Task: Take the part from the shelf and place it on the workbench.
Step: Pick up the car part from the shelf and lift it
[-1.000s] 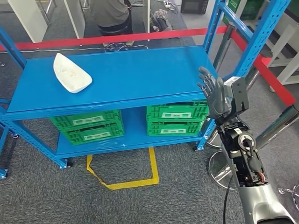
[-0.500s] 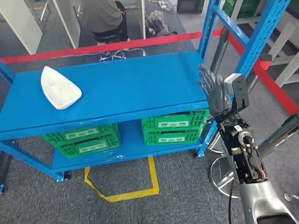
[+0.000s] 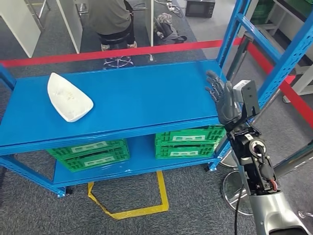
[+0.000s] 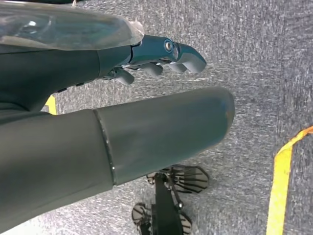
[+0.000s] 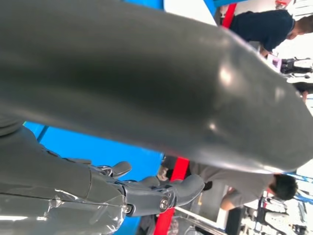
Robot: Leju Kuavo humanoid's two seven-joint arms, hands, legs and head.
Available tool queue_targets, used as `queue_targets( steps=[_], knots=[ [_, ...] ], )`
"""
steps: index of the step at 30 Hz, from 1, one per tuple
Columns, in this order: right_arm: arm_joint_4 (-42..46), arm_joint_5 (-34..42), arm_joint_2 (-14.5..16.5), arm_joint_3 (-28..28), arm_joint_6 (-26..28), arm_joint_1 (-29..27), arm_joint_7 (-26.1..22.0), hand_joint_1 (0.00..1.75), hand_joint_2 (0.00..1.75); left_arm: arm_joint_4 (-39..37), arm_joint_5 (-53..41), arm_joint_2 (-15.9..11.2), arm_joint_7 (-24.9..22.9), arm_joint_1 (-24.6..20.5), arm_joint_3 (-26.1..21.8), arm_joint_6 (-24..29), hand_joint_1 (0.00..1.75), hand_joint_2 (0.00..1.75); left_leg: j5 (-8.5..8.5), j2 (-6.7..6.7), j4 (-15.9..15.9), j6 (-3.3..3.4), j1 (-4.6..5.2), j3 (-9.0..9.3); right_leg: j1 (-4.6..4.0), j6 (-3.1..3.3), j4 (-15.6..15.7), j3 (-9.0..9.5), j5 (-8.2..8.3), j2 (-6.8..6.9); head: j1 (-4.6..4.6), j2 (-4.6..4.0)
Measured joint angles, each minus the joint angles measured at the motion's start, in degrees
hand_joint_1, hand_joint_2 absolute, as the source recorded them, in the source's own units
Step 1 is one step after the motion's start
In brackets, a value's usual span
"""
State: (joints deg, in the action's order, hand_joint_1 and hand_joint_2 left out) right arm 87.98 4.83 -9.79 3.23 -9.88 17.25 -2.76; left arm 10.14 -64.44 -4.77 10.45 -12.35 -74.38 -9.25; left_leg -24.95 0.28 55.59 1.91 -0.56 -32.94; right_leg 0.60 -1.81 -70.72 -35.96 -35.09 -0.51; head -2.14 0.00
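The white part lies on the blue shelf, toward its left end, resting flat on the top board with nothing touching it. The right hand is raised at the shelf's right end, above its near right corner, with its fingers spread apart and empty. It is well apart from the part, with most of the shelf's length between them. The left hand hangs low over the grey carpet, seen from its wrist camera; its fingers look loosely extended and hold nothing.

Under the top board, two stacks of green crates sit on the lower level, one to the left and one to the right. A yellow floor marking lies on the carpet in front of the shelf. Beyond a red tape line on the far side, a person sits on a stool.

The step in hand looks like the approach: the robot faces the shelf but no reach toward the part has begun. The next move probably calls for shifting left, or extending the nearer arm across the board, until a hand sits over the part, then lowering and closing the fingers around its broad shallow body. Its sloped, smooth sides could let it slide, so a grip spanning its width seems wise
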Motion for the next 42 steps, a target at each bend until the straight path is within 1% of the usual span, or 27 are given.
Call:
queue_targets(
  steps=[1,2,4,5,6,8,10,12,13,15,16,17,18,20,21,22,26,28,30,31,32,33,35,36,38,40,42],
  knots=[
    [0.0,0.0,0.0,0.0,0.0,-0.2,0.0,0.0,0.0,0.0,0.0,0.0,0.0,0.0,0.0,0.0,0.0,0.0,-0.37,-0.05,0.0,0.05,0.08,0.42,-0.01,0.04,-1.8,-1.6,0.34,0.0,-0.29,0.0],
    [0.0,0.0,0.0,0.0,0.0,-0.4,0.0,0.0,0.0,0.0,0.0,0.0,0.0,0.0,0.0,0.0,0.0,0.0,-0.76,-0.12,0.0,0.04,0.16,0.93,-0.03,0.2,-1.1,-2.03,1.92,0.0,-0.55,0.0],
    [0.0,0.0,0.0,0.0,0.0,-0.4,0.0,0.0,0.0,0.0,0.0,0.1,0.0,0.1,0.0,0.0,0.0,0.0,-1.6,-0.26,0.0,-0.07,0.31,2.14,-0.27,0.94,5.8,-0.14,7.25,0.02,-1.13,0.0],
    [0.0,0.0,0.0,0.0,0.0,-0.4,0.0,0.0,0.0,0.0,0.0,0.1,0.0,0.0,0.0,0.0,0.0,0.0,-1.97,-0.31,-0.1,-0.2,0.43,2.62,-0.49,1.42,9.5,1.22,9.25,0.07,-1.19,0.0],
    [0.0,-0.1,0.0,0.0,0.0,-0.4,0.0,0.0,0.0,0.0,0.0,0.2,0.0,0.0,0.0,0.0,0.0,0.0,-2.24,-0.36,-0.1,-0.38,0.49,2.89,-0.73,1.87,12.4,2.41,10.3,0.12,-1.29,0.0],
    [0.0,-0.1,0.0,0.0,0.0,-0.3,0.0,0.0,0.0,0.0,0.0,0.3,0.0,0.0,0.0,0.0,0.0,0.0,-2.43,-0.35,-0.2,-0.85,0.51,2.93,-1.05,2.39,14.4,3.59,10.07,0.13,-1.32,0.0],
    [0.2,-0.1,0.0,0.0,0.0,-0.2,0.0,0.0,0.0,0.0,0.0,0.3,0.0,-0.1,0.0,0.1,0.0,0.0,-2.64,-0.26,-0.4,-1.39,0.55,3.1,-0.76,2.62,15.5,4.4,9.94,0.04,-1.49,0.0],
    [0.3,-0.1,0.0,0.0,-0.1,-0.1,0.0,0.0,0.0,-0.1,0.0,0.2,0.0,-0.2,0.0,0.1,0.0,0.0,-4.12,-0.28,2.3,-2.03,0.58,1.89,-0.23,2.86,16.7,5.43,10.11,0.11,-1.15,0.0],
    [0.3,-0.1,0.0,0.0,-0.1,-0.1,0.0,0.0,0.0,-0.1,0.0,0.2,0.0,-0.1,0.0,0.2,0.0,0.0,-5.43,-0.3,5.5,-2.32,0.44,0.12,-0.09,2.95,17.1,5.83,10.12,0.19,-0.83,0.0],
    [0.3,-0.1,0.0,0.0,-0.1,0.0,0.0,0.0,0.0,-0.1,0.0,0.1,0.0,0.0,0.0,0.3,0.0,0.0,-7.82,-0.31,13.5,-2.94,0.13,-5.02,0.03,3.08,17.2,6.14,9.9,0.24,-0.04,0.0],
    [0.3,-0.1,0.0,0.0,-0.1,-0.1,0.0,0.0,0.0,-0.1,0.0,0.1,0.0,0.1,0.0,0.3,0.0,0.0,-7.8,-0.3,15.8,-3.21,-0.09,-6.96,0.09,3.08,17.2,6.27,9.71,0.23,0.23,0.0],
    [0.3,-0.1,0.0,0.0,-0.2,-0.2,0.0,0.0,0.0,-0.1,0.0,0.1,0.0,0.1,0.0,0.3,0.0,0.0,-6.61,-0.29,15.9,-3.47,-0.32,-7.87,0.2,2.96,17.2,6.46,9.47,0.2,0.42,0.0],
    [0.3,-0.1,0.0,0.0,-0.2,-0.2,0.0,0.0,0.0,-0.1,0.0,0.0,0.1,0.1,0.0,0.4,0.0,0.0,-4.41,-0.28,13.7,-3.68,-0.54,-7.5,0.35,2.76,17.2,6.76,9.18,0.17,0.54,0.0],
    [0.3,-0.1,0.0,0.0,-0.2,-0.2,-0.1,0.0,0.0,-0.1,-0.1,0.0,0.2,0.1,0.0,0.6,0.0,0.0,0.33,-0.25,5.7,-4.04,-0.88,-4.52,0.54,2.08,16.9,7.37,8.37,0.08,0.88,0.0],
    [0.3,-0.1,0.0,0.0,-0.2,-0.2,-0.1,0.0,0.0,-0.1,-0.1,-0.1,0.3,0.1,0.0,0.7,0.0,0.0,1.61,-0.36,2.6,-3.91,-0.92,-3.17,0.52,1.68,16.7,7.53,7.97,0.0,1.13,0.0],
    [0.3,-0.1,0.0,0.0,-0.3,-0.1,-0.2,0.0,0.0,-0.1,-0.1,-0.1,0.3,0.1,0.0,0.7,0.0,0.0,2.06,-0.46,0.7,-3.65,-0.91,-2.34,0.44,1.32,16.6,7.63,7.65,-0.06,1.24,0.0],
    [0.3,-0.1,0.0,0.1,-0.6,0.3,-0.6,0.0,0.0,-0.1,-0.1,0.0,0.3,0.0,0.0,0.8,0.0,0.0,1.56,-0.69,-0.2,-1.87,-0.67,-1.76,0.66,0.18,16.0,7.72,6.46,-0.01,0.87,0.0],
    [0.3,-0.1,0.0,0.1,-0.7,0.4,-0.7,0.0,0.0,-0.1,0.0,-0.1,0.3,0.0,0.0,0.8,0.0,0.0,1.36,-0.72,-0.4,-1.2,-0.76,-1.41,0.7,-0.18,11.0,5.61,3.72,0.13,0.22,0.0],
    [0.2,-0.1,0.0,0.1,-0.7,0.5,-0.7,0.0,0.0,-0.1,0.0,0.0,0.3,0.0,0.0,0.8,0.0,0.0,1.1,-0.86,-0.3,-0.8,-0.55,-1.19,0.62,-0.28,2.4,1.12,0.29,0.17,-0.57,0.0],
    [0.1,-0.1,0.0,0.1,-0.7,0.5,-0.7,0.0,0.0,-0.1,0.0,0.0,0.3,0.0,0.0,0.8,0.0,0.0,0.98,-1.02,-0.3,-0.68,-0.42,-1.06,0.57,-0.23,-0.6,-0.73,-0.36,0.17,-0.83,0.0],
    [0.0,-0.1,0.0,0.1,-0.7,0.4,-0.7,0.0,0.0,-0.1,-0.1,0.0,0.3,0.1,0.0,0.8,0.0,0.0,0.85,-1.26,-0.3,-0.62,-0.29,-0.89,0.52,-0.07,-1.4,-1.56,0.23,0.17,-1.06,0.0],
    [-0.1,-0.1,0.0,0.2,-0.7,0.4,-0.7,0.0,0.0,-0.1,-0.1,0.0,0.3,0.1,0.0,0.8,0.0,0.0,0.71,-1.56,-0.3,-0.62,-0.16,-0.62,0.45,0.22,0.4,-1.11,2.12,0.11,-1.29,0.0],
    [-0.2,-0.1,0.0,0.2,-0.7,0.5,-0.8,0.0,0.0,-0.1,-0.1,0.1,0.3,0.0,0.0,0.8,0.0,0.0,0.39,-2.2,-0.4,-0.71,-0.03,0.01,0.17,1.19,8.3,1.97,7.14,-0.76,-1.69,0.0],
    [-0.2,-0.1,0.0,0.2,-0.7,0.5,-0.8,0.0,0.0,-0.1,-0.1,0.1,0.3,0.0,0.0,0.8,0.0,0.0,0.31,-2.49,-0.4,-0.84,0.01,0.15,0.01,1.64,11.8,3.37,8.92,-1.45,-1.67,0.0],
    [-0.2,-0.1,0.0,0.2,-0.7,0.6,-0.8,0.0,0.0,-0.1,-0.1,0.2,0.3,-0.1,0.0,0.8,0.0,0.0,0.4,-3.09,-0.4,-1.34,-0.22,-0.09,-0.33,2.21,15.1,4.59,9.76,-2.18,-1.83,0.0],
    [-0.2,-0.1,0.0,0.2,-0.7,0.6,-0.8,0.0,0.0,-0.1,-0.2,0.2,0.3,0.0,0.0,0.8,0.0,0.0,0.56,-3.62,-0.7,-2.08,-0.38,-0.28,-0.37,2.45,16.1,4.99,9.72,-1.62,-2.09,0.0],
    [-0.2,-0.1,0.1,0.2,-0.7,0.7,-0.9,0.0,0.0,-0.1,-0.2,0.2,0.3,0.0,0.0,0.8,0.0,0.0,-0.46,-3.02,0.7,-2.68,-0.26,-0.76,-0.07,2.81,17.1,5.67,10.04,-0.88,-1.78,0.0]
  ],
)
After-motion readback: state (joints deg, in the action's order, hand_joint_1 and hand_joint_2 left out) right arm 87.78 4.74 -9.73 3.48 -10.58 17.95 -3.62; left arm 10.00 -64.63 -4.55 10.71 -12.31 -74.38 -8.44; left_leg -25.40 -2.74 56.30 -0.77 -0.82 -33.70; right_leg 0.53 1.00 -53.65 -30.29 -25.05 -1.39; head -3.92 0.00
